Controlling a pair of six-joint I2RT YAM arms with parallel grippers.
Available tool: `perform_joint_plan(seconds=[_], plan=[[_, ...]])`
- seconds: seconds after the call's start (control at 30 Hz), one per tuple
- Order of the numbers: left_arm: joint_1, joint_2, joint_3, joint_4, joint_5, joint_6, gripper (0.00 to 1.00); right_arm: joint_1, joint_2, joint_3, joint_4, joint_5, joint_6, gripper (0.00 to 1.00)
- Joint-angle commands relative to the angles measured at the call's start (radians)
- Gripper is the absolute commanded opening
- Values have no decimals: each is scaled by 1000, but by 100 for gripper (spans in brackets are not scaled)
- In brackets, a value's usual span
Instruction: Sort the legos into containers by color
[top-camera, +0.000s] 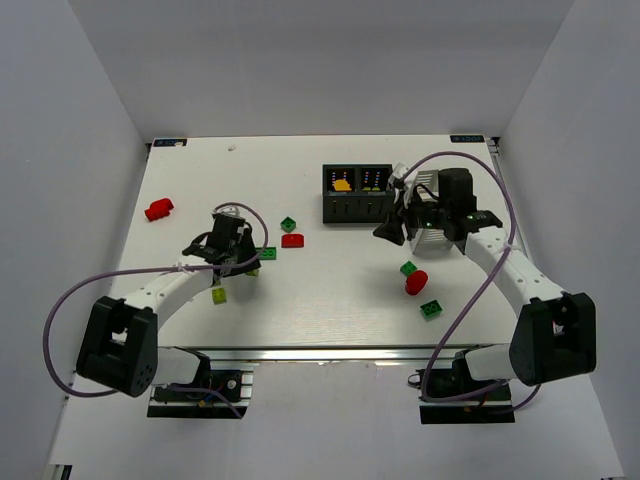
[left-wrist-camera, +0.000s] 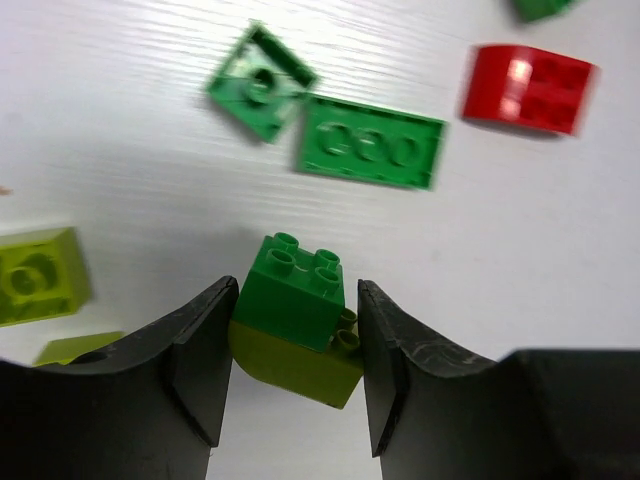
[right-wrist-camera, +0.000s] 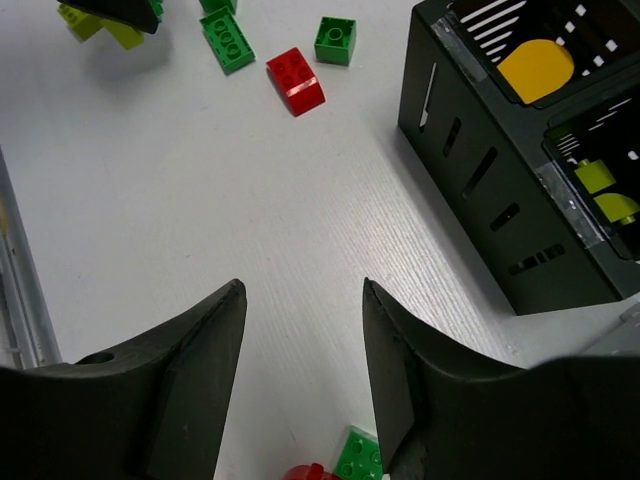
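My left gripper is shut on a dark green brick stacked on a rounded lime one, held tilted a little above the table. In the top view this gripper sits left of centre. My right gripper hangs open over bare table beside the black box, with nothing between its fingers. The black box holds an orange piece in one compartment and lime pieces in the other. The white basket is mostly hidden under my right arm.
Loose on the table are red bricks, a rounded red one, green bricks, a green plate and a lime brick. White walls close in three sides.
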Motion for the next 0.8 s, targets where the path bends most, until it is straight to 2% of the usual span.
perform_joint_plan(seconds=[0.0, 0.07, 0.13, 0.2, 0.27, 0.33, 0.5, 0.63, 0.77], plan=[[3, -74, -22, 101, 198, 40, 48, 22, 27, 66, -9, -64, 9, 56], [2, -114, -38, 143, 288, 42, 48, 51, 50, 101, -41, -86, 21, 57], [3, -144, -56, 213, 422, 52, 48, 74, 91, 128, -42, -110, 127, 58], [3, -161, -71, 282, 531, 66, 48, 103, 137, 170, -10, -149, 246, 56], [3, -189, -96, 336, 592, 74, 48, 143, 172, 199, 53, -149, 443, 55], [3, -217, -121, 376, 623, 74, 48, 174, 192, 217, 96, -129, 617, 56], [0, -325, -213, 605, 703, 59, 47, 274, 272, 306, 116, 3, 868, 60], [-10, -379, -236, 662, 723, 105, 49, 311, 320, 355, 149, -3, 1034, 62], [-52, -433, -248, 671, 714, 235, 52, 344, 347, 389, 185, -8, 1149, 64]])
